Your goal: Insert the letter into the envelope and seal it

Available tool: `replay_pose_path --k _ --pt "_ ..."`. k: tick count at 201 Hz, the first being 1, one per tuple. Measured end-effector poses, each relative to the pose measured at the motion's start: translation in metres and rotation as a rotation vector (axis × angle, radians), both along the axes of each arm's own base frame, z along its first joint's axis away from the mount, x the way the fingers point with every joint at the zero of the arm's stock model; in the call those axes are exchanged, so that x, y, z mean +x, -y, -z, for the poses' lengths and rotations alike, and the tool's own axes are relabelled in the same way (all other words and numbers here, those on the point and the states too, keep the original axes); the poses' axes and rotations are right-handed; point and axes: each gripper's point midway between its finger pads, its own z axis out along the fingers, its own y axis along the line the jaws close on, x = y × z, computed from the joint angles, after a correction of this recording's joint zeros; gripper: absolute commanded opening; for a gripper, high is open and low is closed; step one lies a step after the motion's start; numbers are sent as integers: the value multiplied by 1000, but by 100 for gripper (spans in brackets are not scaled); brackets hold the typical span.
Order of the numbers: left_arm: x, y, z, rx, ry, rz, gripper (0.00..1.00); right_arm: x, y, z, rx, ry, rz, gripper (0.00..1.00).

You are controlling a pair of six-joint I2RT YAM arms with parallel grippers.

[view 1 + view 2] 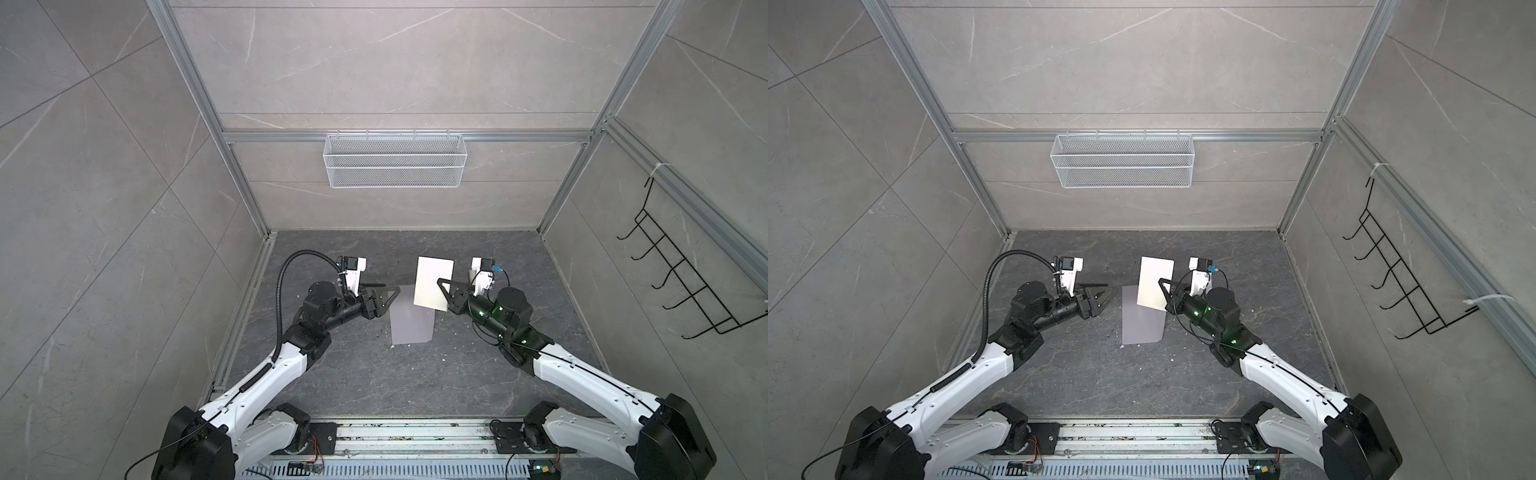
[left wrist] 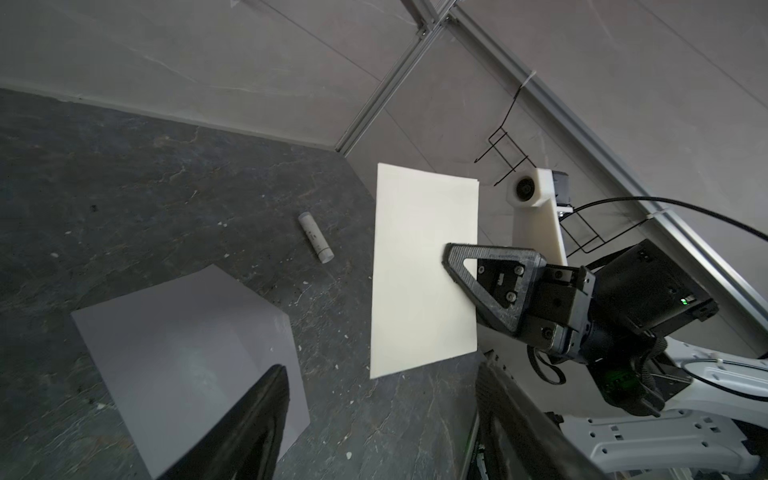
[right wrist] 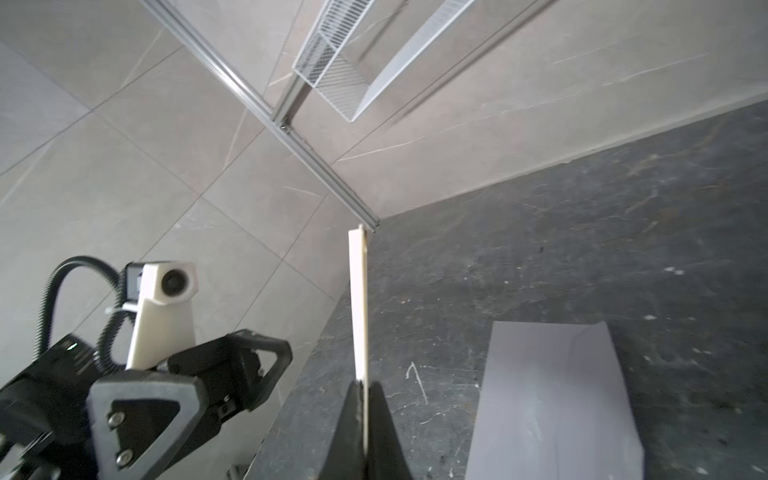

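At frame centre in both top views, right gripper (image 1: 439, 284) pinches the smooth cream letter (image 1: 430, 276), a folded rectangle, aloft. Matte lavender-grey envelope (image 1: 411, 326) lies flat just below; left gripper (image 1: 390, 296) spread, empty.

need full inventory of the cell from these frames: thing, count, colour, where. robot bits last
cream rectangular paper letter: 1, cream, lifted off the table, pinched at one edge
pale lavender-grey paper envelope: 1, lavender-grey, lying on the table between the arms
small white cylindrical tube: 1, white, lying on the table, apart from the envelope
white wire-mesh basket: 1, white, hung on the back rail
black wire hook rack: 1, black, on the right wall
dark grey marbled table: 1, dark grey, under everything
left gripper: 1, black, open, holding nothing, at the envelope's left
right gripper: 1, black, shut on the letter
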Motion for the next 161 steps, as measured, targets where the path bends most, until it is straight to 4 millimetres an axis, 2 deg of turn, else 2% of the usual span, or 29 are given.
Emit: replay_pose_path --k 24,42,68,88,118,161 --pt "0 0 37 69 -88 -19 70 19 3 27 -64 -57 65 0" --pt "2 1 65 121 -163 -30 64 30 3 45 -103 -93 96 0" --pt "3 5 93 170 -233 -26 55 45 6 65 -142 -131 130 0" --pt "3 8 113 204 -277 -28 45 56 9 75 -159 -154 156 0" --pt "4 11 141 255 -348 -33 19 71 9 89 -178 -184 175 0" --pt "4 16 167 295 -424 -30 1 92 8 107 -195 -216 194 0"
